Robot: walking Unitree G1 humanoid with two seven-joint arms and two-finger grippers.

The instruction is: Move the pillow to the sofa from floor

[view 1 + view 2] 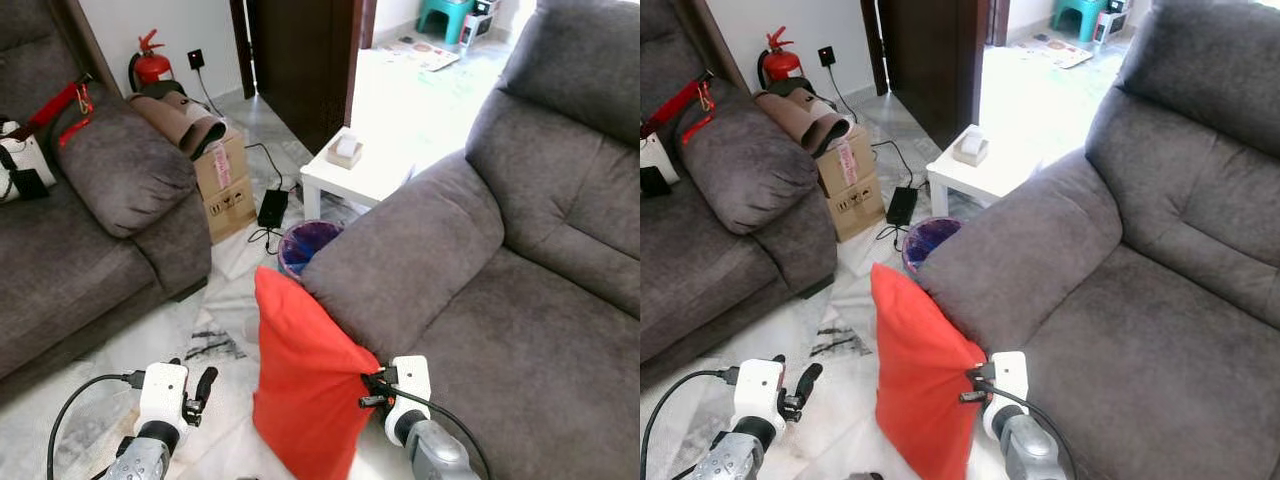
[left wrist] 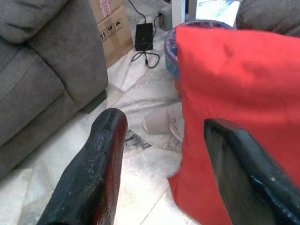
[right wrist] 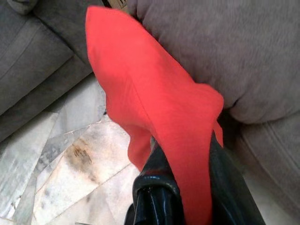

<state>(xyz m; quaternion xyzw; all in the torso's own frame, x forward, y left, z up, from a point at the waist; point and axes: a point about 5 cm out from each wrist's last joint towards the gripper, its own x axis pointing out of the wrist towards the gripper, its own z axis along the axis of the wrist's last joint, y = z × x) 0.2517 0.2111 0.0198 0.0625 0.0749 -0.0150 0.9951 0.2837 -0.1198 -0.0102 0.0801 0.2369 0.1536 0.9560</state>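
Gripping: our right gripper (image 3: 180, 187) is clamped on the red pillow's (image 1: 300, 380) edge, cloth pinched between both fingers.
Left gripper (image 2: 164, 173): fingers spread apart, holding nothing, one finger just beside the pillow.
Pillow: we see it upright, leaning against the grey sofa's (image 1: 520, 300) armrest, above the tiled floor (image 1: 225, 320).
Bin (image 1: 305, 245): purple-lined; we cannot tell its contents.
Cardboard box (image 1: 225, 185): taped closed.

Both arms are silver metal tubes ending in white blocky wrists. A black cable (image 1: 75, 400) loops from the left wrist. The fingers (image 2: 89, 173) are long, black and glossy.
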